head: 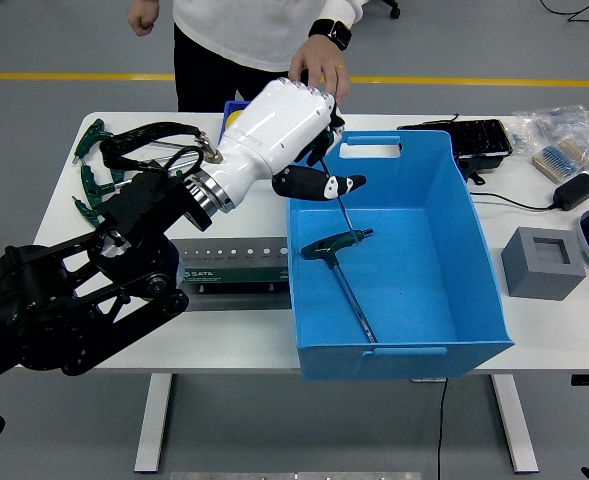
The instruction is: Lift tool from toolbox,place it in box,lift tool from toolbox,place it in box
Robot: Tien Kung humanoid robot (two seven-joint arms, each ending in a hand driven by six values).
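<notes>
A single head view looks forward and down from high on the robot's side, the white table (pixel 534 345) nearly spanning the frame's width, though its left end seems partly hidden.
</notes>
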